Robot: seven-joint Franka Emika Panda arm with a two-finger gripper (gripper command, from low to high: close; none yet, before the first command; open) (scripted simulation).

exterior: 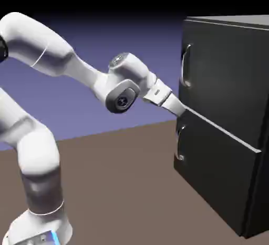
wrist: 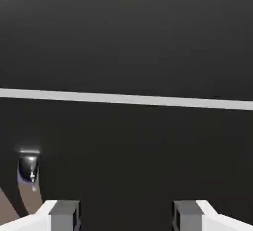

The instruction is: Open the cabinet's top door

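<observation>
In the exterior view, the cabinet (exterior: 226, 118) is seen at the right, a black box resting on the brown table (exterior: 115, 181). Its front is split by a pale seam (exterior: 220, 129) into the top door (exterior: 223, 76) and a lower panel (exterior: 210, 176). A curved silver handle (exterior: 185, 66) is fixed upright near the door's left edge, and a second handle (exterior: 179, 143) is carried by the lower panel just beneath. The door lies flush with the cabinet front. The white arm (exterior: 58, 55) is stretched from the left toward the cabinet, and the gripper (exterior: 176, 105) is held close to the front at the height of the seam, below the upper handle and above the lower one. Whether the front is touched cannot be told from here

In the hand view, the picture is filled by the black front, crossed by the pale seam (wrist: 126, 99). Part of a silver handle (wrist: 28, 173) is shown at the lower left, well aside of the fingers. The two grey fingertips (wrist: 64, 216) are set wide apart at the bottom edge, and nothing is held between them; only bare black panel is seen in the gap
</observation>
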